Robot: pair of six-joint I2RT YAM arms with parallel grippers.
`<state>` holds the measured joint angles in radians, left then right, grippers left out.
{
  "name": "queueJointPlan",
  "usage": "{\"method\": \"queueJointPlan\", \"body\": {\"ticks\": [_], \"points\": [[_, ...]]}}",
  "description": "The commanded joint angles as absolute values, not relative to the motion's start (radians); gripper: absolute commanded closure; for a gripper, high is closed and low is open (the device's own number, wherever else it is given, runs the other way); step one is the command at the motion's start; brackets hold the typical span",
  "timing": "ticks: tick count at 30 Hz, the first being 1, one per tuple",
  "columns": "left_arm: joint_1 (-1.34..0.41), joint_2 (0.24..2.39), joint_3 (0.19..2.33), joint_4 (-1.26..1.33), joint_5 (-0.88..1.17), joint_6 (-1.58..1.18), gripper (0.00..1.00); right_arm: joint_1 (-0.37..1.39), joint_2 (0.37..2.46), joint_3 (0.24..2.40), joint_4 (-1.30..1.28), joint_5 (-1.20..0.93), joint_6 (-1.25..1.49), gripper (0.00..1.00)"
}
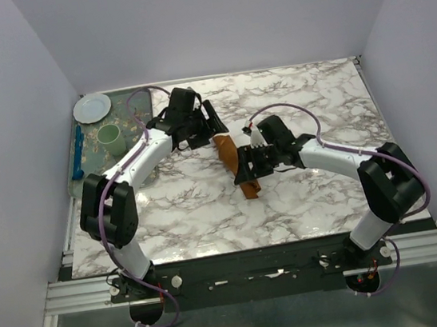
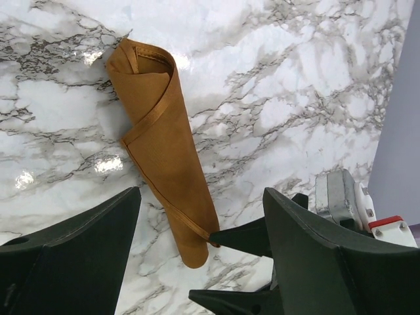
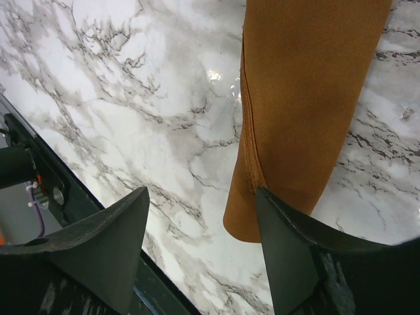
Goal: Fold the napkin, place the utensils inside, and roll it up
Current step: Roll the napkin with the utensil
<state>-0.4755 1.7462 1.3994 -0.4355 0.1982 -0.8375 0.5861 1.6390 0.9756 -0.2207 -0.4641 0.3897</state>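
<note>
The rust-orange napkin point(image 1: 227, 150) lies rolled into a slim tube on the marble table point(image 1: 315, 102), running from far-left to near-right. In the left wrist view the napkin point(image 2: 164, 144) shows its open far end and a hem wrapping round it. My left gripper point(image 1: 212, 124) is open and empty above the far end point(image 2: 202, 191). My right gripper point(image 1: 247, 174) is open at the near end point(image 3: 202, 191), one finger point(image 2: 246, 237) above the napkin's hem. In the right wrist view the napkin's point(image 3: 308, 98) rounded near end lies just beside the right finger. The copper fork is not in view.
A grey-green tray point(image 1: 134, 106) at the back left holds a white plate point(image 1: 92, 107), a pale green cup point(image 1: 110, 139) and a blue utensil point(image 1: 78, 150). The table's front rail point(image 3: 39, 177) lies well away from the right gripper. Walls enclose three sides.
</note>
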Motion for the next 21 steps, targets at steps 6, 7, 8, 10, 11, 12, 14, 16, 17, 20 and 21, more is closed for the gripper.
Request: {"method": "queueJointPlan", "body": {"ticks": [6, 7, 8, 10, 11, 12, 14, 16, 17, 20, 21], "points": [[-0.456, 1.654, 1.411, -0.428, 0.279, -0.816, 0.15, 0.591, 1.501, 1.078, -0.406, -0.327, 0.307, 0.23], [-0.454, 1.635, 1.410, -0.429, 0.285, -0.810, 0.15, 0.589, 1.480, 1.087, -0.428, -0.310, 0.299, 0.22], [-0.450, 1.623, 1.405, -0.430, 0.294, -0.804, 0.15, 0.589, 1.465, 1.095, -0.448, -0.278, 0.284, 0.21], [-0.436, 1.574, 1.379, -0.407, 0.345, -0.790, 0.14, 0.588, 1.404, 1.118, -0.501, -0.247, 0.272, 0.20], [-0.431, 1.553, 1.364, -0.391, 0.366, -0.785, 0.13, 0.584, 1.381, 1.121, -0.520, -0.212, 0.261, 0.19], [-0.420, 1.531, 1.341, -0.376, 0.400, -0.778, 0.13, 0.583, 1.349, 1.123, -0.555, -0.190, 0.255, 0.18], [-0.414, 1.450, 1.319, -0.365, 0.419, -0.744, 0.12, 0.574, 1.251, 1.123, -0.589, -0.103, 0.242, 0.10], [-0.408, 1.357, 1.283, -0.351, 0.436, -0.724, 0.10, 0.571, 1.186, 1.121, -0.638, -0.042, 0.244, 0.02], [-0.407, 1.323, 1.266, -0.342, 0.448, -0.710, 0.09, 0.572, 1.114, 1.123, -0.649, -0.006, 0.245, 0.00], [-0.391, 1.212, 1.230, -0.310, 0.479, -0.710, 0.05, 0.571, 0.991, 1.153, -0.715, 0.140, 0.279, 0.00], [-0.388, 1.192, 1.233, -0.302, 0.486, -0.710, 0.05, 0.569, 0.964, 1.170, -0.768, 0.184, 0.297, 0.00]]}}
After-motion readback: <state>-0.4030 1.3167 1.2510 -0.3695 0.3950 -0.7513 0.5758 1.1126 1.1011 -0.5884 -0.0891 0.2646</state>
